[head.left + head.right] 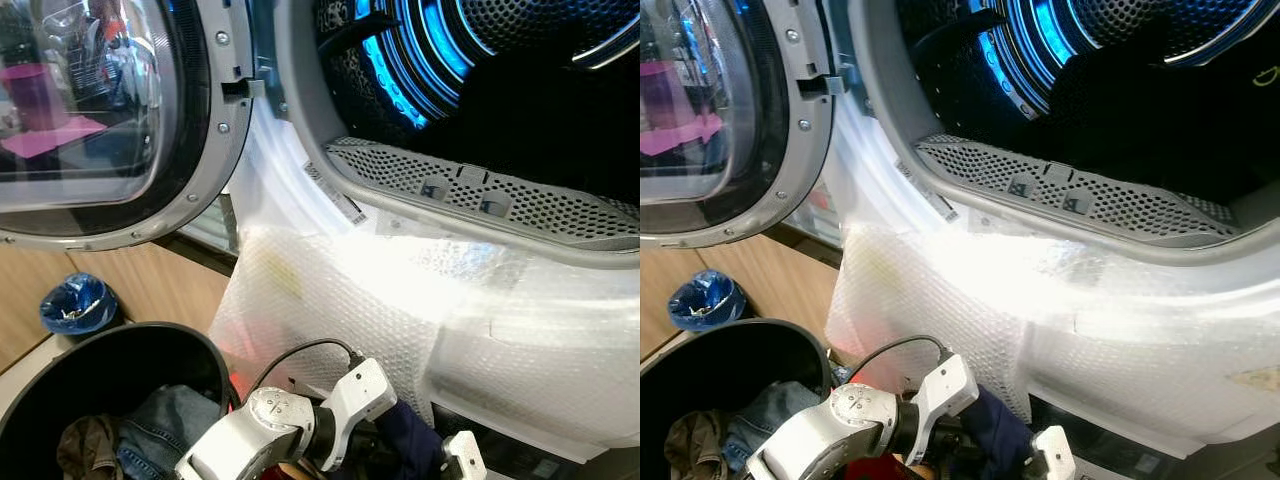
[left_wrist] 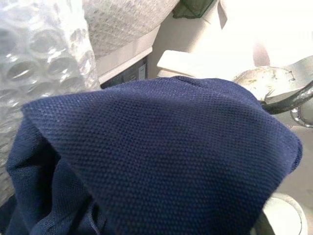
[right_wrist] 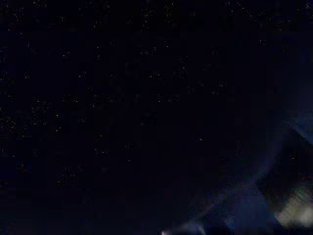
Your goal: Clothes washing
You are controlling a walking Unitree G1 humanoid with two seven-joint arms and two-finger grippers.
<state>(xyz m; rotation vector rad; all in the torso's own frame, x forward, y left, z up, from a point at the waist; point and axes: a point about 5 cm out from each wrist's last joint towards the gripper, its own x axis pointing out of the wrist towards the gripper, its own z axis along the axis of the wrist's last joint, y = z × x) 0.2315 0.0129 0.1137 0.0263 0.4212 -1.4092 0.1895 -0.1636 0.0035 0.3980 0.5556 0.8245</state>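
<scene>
Wood-look paneling and a white machine front (image 1: 520,330) wrapped in bubble wrap (image 1: 330,330) is your backdrop rn, w/ the round glass door (image 1: 90,110) swung wide to the robot's left, so the mouth is free for loading. Drum (image 1: 450,50) glows blue inside, w/ something dark lying in it, can't tell what exactly. Perforated lint-filter strip (image 1: 480,195) runs along the lower lip of the opening.

Black laundry basket (image 1: 120,350) sits low on the left, just beside the machine, w/ denim jeans (image 1: 165,425) and a brownish piece in it, prob parked there so each grab is a short lift up to the drum. Small blue-lined bin (image 1: 78,305) sits on the floor behind it.

Your left arm (image 1: 280,425) is bent in low between basket and machine, and a navy garment (image 1: 410,440) bunches at its end. Looks like it's carrying that piece, but the fingers are buried in fabric, so I can't tell whether they're clamped or loose.

Head views give you the layout; left wrist cam gives you the navy knit weave (image 2: 161,156) right up close, draped over the lens, plus bubble wrap beside it. Right wrist cam is basically black; right gripper's state is anyone's guess.
</scene>
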